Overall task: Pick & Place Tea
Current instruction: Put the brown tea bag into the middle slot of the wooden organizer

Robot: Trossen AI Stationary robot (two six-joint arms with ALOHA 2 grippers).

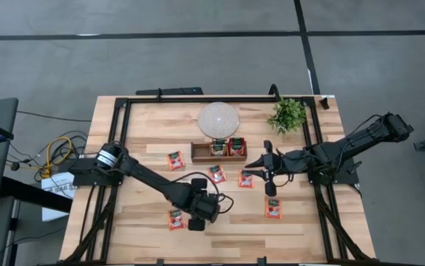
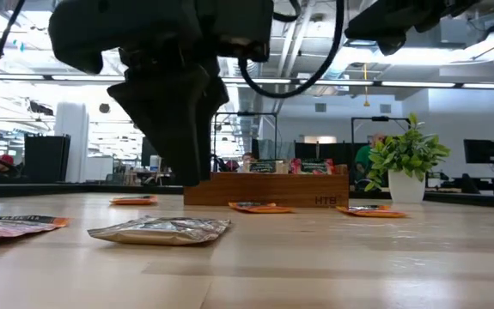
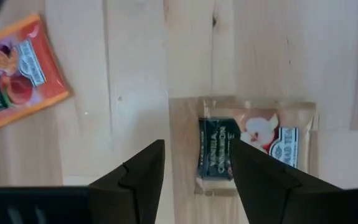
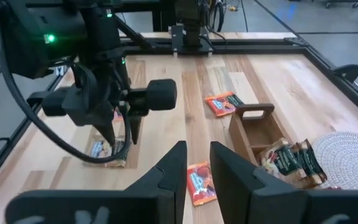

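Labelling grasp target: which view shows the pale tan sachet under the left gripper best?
Left wrist view: pale tan sachet fills the frame between open left gripper fingers. Low view shows it edge-on; right wrist view partly hidden; high view hides it.

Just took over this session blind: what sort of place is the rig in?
Probably an open-plan robotics lab or workshop. The low view shows long ceiling light strips and monitors behind the wooden table; the floor is bare grey concrete.
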